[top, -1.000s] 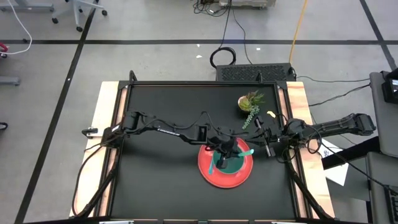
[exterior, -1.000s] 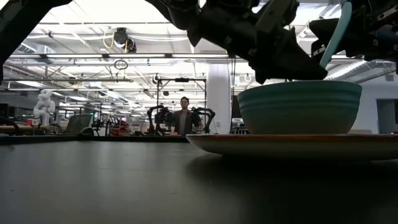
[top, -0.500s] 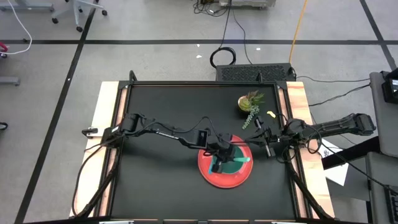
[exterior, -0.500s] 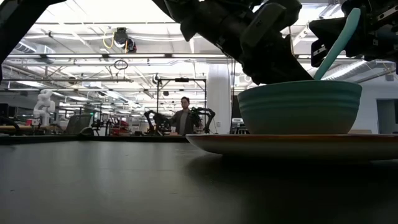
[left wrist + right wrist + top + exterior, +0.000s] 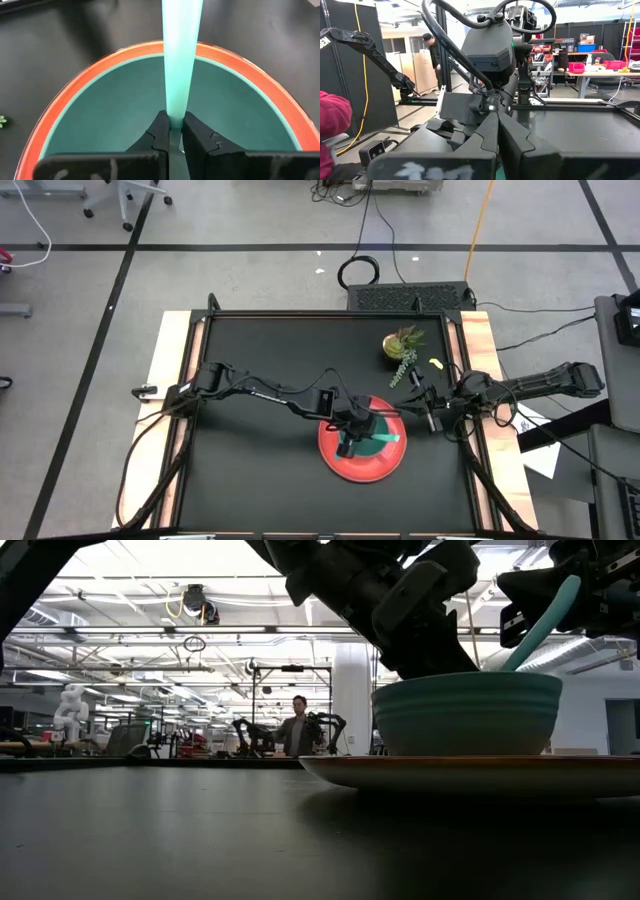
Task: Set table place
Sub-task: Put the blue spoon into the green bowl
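Note:
A round red plate (image 5: 335, 460) lies on the black table (image 5: 250, 380), right of the middle. A teal bowl (image 5: 465, 715) stands on the plate. My left gripper (image 5: 349, 442) is over the bowl, shut on a teal-handled utensil (image 5: 386, 440). The utensil's head is hidden under the fingers. Its handle (image 5: 540, 625) slants up past the bowl's rim toward the table's right. My right gripper (image 5: 422, 412) hangs just beyond the plate's right side, with its fingers (image 5: 512, 137) together. The second utensil is not in view. My left gripper pinches the utensil's teal handle at its narrow end (image 5: 174, 116) between its two fingers. The fingers come from above and slant down into the bowl (image 5: 100, 120). The handle runs on from the fingertips and rises over the bowl's rim.
A small green potted plant (image 5: 403, 343) stands at the far right of the table, behind my right gripper. Pale wood strips (image 5: 170, 370) line the two short sides. A person (image 5: 295, 730) stands far off in the room, and a red sleeve (image 5: 332, 120) shows in the right wrist view.
My left gripper has gone down into the bowl and a little toward the near edge, still shut on the utensil. The handle has tipped lower toward the table's right. The bowl has slid a little on the plate.

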